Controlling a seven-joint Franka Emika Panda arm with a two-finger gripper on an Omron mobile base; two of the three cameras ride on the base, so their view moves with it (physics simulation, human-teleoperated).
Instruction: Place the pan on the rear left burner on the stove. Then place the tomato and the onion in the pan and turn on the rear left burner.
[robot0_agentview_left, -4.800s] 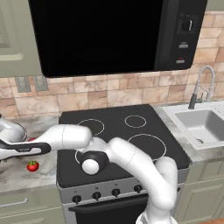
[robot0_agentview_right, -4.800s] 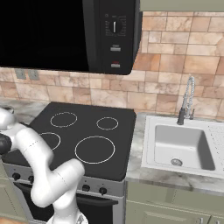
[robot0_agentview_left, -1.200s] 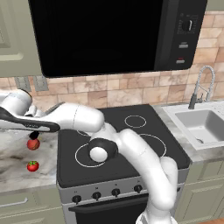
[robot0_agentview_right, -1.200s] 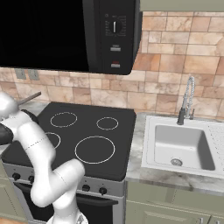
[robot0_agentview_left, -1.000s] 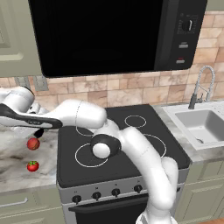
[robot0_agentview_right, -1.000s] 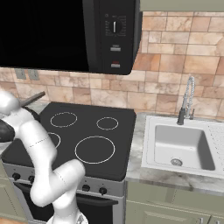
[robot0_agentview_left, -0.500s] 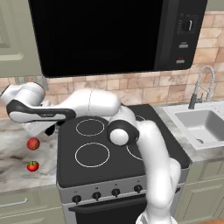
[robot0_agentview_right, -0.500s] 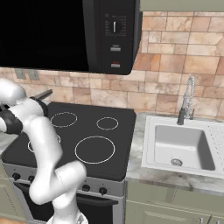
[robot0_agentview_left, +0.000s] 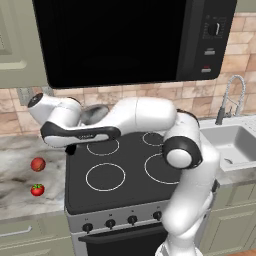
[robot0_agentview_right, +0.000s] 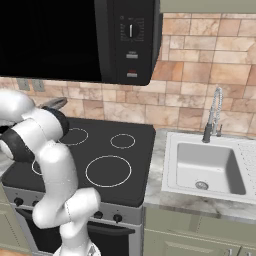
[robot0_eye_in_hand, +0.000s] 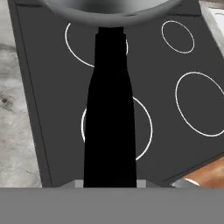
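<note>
The gripper (robot0_agentview_left: 71, 148), clamped on the handle of the pan (robot0_agentview_left: 94, 114), holds it over the stove (robot0_agentview_left: 125, 187), where a tilted release could miss the rear left burner (robot0_agentview_left: 103, 147).

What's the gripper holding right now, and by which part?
The gripper holds the pan by its black handle, carrying it above the stove.

A glossy white arm (robot0_agentview_left: 145, 114) of rounded segments with dark grey joint bands.
</note>
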